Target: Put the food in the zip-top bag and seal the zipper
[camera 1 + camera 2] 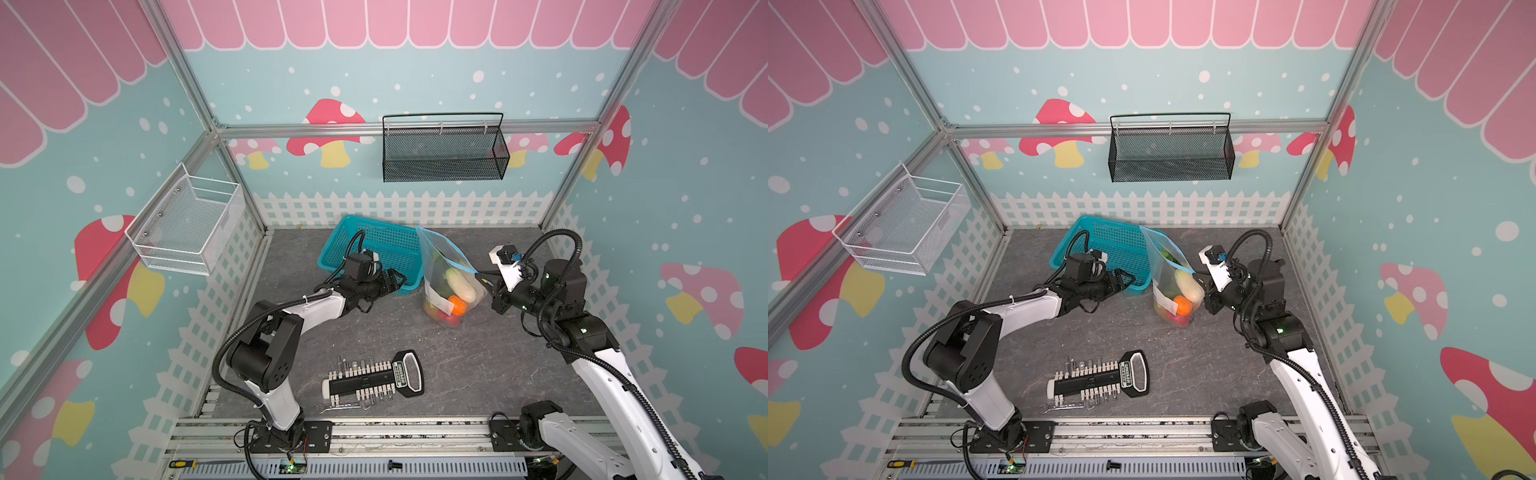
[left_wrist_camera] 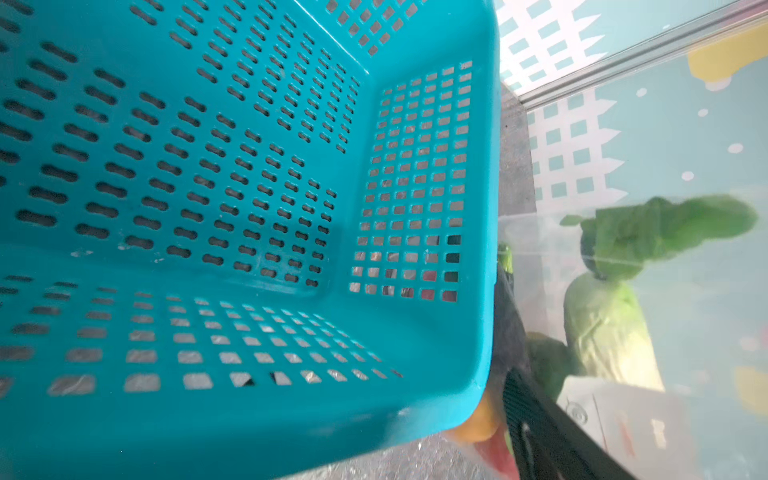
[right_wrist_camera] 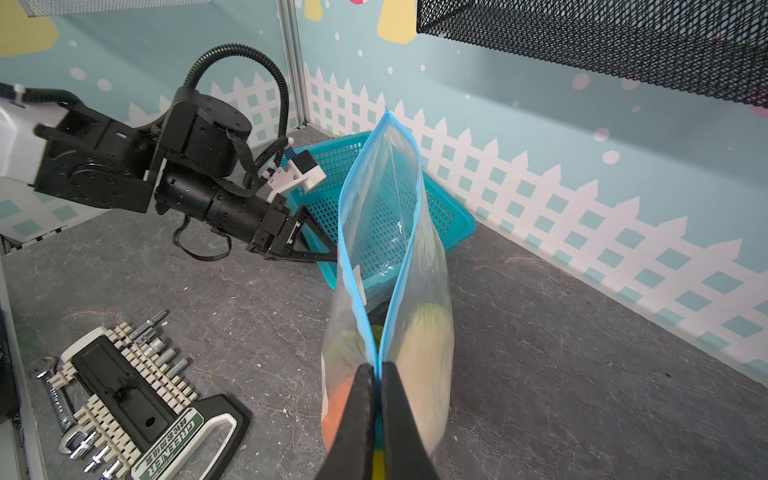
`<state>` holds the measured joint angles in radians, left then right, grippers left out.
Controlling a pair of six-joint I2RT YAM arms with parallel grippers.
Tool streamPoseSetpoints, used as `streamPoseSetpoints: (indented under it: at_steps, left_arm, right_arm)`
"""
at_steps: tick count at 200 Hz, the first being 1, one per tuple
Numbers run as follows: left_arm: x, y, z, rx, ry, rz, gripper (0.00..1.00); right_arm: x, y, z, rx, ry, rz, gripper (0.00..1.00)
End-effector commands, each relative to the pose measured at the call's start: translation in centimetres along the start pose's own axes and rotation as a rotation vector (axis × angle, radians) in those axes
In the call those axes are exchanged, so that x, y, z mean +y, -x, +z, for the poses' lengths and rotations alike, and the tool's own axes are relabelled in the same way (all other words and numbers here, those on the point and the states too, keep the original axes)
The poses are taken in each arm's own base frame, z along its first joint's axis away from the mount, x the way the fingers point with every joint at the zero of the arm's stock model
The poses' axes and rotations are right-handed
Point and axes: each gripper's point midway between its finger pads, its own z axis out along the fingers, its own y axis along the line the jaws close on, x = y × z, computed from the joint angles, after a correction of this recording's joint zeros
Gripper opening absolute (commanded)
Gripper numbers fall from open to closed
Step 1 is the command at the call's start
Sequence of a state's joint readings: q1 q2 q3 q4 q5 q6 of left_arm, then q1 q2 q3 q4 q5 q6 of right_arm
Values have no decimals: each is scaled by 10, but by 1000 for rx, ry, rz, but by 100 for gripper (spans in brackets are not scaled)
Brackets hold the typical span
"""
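The food sits inside the zip-top bag — teal basket empty; the zipper gapes; right gripper pinches its end; left gripper spread, empty — sealing remains.

The right gripper is pinching the zipper at its near end, the zip-top bag is standing upright with its mouth gaping, and blurred food, perhaps the cabbage, is lying inside.

Glossy clear plastic zip-top bag, smooth plastic basket, matt tabletop
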<state>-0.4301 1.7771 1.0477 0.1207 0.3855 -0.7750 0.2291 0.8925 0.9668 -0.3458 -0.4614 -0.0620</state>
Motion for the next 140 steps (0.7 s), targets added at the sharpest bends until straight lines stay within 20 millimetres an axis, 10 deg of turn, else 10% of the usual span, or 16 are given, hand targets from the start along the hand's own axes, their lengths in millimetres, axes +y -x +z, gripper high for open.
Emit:
streamPoseSetpoints:
  at_steps: [1,81,140]
  left_arm:
    - [-20,29,8,-68,-62,13,84]
    - [-22,81,23,-139,-53,37,85]
    - [-38,81,-51,-143,-2,115,85]
  right_arm:
    - [2,11,-5,-51,-5,-29,6]
    - [3,11,-11,-57,-15,-42,6]
    - [11,35,-10,-120,55,-121,6]
